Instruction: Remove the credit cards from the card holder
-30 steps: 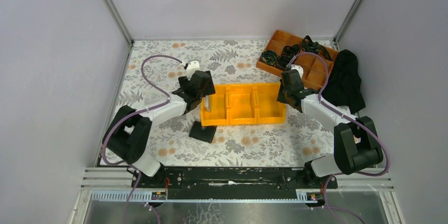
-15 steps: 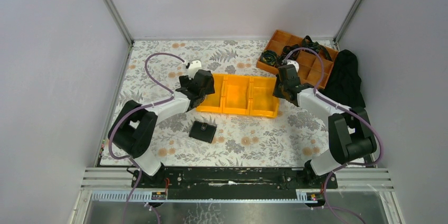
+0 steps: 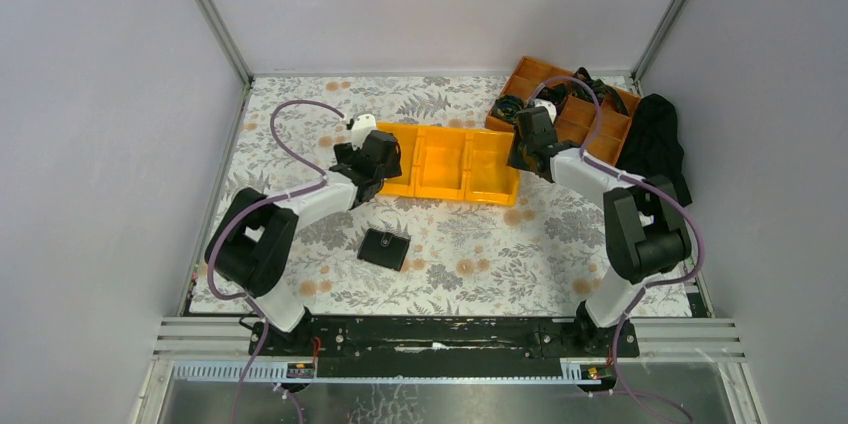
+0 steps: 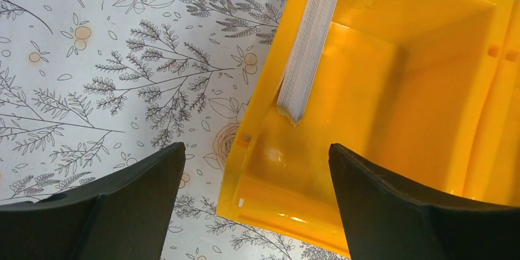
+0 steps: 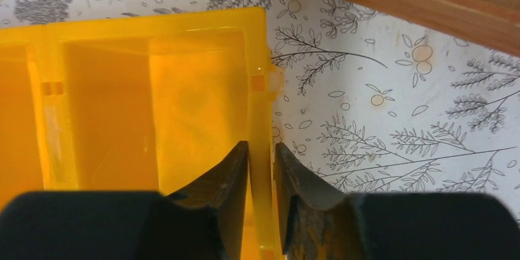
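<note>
The credit cards [image 4: 305, 57], a stack of pale grey cards, stand on edge against the left wall of the yellow bin's [image 4: 429, 107] left compartment. The card holder [image 3: 385, 248], a small black folder, lies on the table nearer the arms, apart from both grippers. My left gripper [image 4: 257, 157] is open and empty, its jaws straddling the bin's near left corner; in the top view it [image 3: 372, 166] is at the bin's [image 3: 445, 172] left end. My right gripper [image 5: 262, 149] is shut on the bin's right wall [image 5: 259, 113]; in the top view it [image 3: 522, 154] is at the bin's right end.
A brown wooden tray [image 3: 575, 119] with black items stands at the back right, its edge [image 5: 392, 2] close to the bin's far right corner. A black cloth [image 3: 655, 149] lies by the right wall. Grey walls enclose the floral table [image 3: 470, 254].
The yellow bin has slid away from the arms toward the back of the table, with the right gripper on its right wall. The left gripper stayed about where it was. The card holder stayed put.
</note>
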Controlling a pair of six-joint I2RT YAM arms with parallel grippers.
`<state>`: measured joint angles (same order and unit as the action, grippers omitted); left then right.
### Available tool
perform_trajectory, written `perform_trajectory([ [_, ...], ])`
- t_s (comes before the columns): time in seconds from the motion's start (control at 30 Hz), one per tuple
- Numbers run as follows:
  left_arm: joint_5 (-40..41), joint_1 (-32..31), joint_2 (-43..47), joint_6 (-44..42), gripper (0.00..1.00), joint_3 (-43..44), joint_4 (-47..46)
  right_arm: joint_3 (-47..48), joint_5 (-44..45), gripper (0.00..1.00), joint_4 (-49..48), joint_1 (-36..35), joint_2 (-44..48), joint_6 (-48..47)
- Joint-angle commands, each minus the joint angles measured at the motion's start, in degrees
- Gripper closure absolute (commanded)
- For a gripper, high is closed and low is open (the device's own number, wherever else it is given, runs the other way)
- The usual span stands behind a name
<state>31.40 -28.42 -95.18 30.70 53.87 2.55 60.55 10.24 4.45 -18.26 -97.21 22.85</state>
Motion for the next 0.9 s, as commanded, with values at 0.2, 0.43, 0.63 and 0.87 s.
perform_trajectory([
  [0.2,-0.3,0.3,6.6,-0.7,0.04,-4.7,-6.3,2.2,0.0,0.28,0.6,0.2,-0.1,-0.1],
  [0.43,-1.9,0.3,8.4,-0.9,0.03,-6.6,-8.0,2.0,-3.5,0.17,1.3,0.2,6.8,-1.3],
  [0.63,-4.5,-0.4,11.8,1.3,0.01,-11.3,-8.5,-1.0,-3.3,0.17,2.1,0.1,14.4,-1.9],
  [0.87,-5.0,-10.5,21.6,7.3,0.02,-22.0,-6.6,-5.5,-5.2,0.21,3.1,-8.0,22.6,-7.8],
])
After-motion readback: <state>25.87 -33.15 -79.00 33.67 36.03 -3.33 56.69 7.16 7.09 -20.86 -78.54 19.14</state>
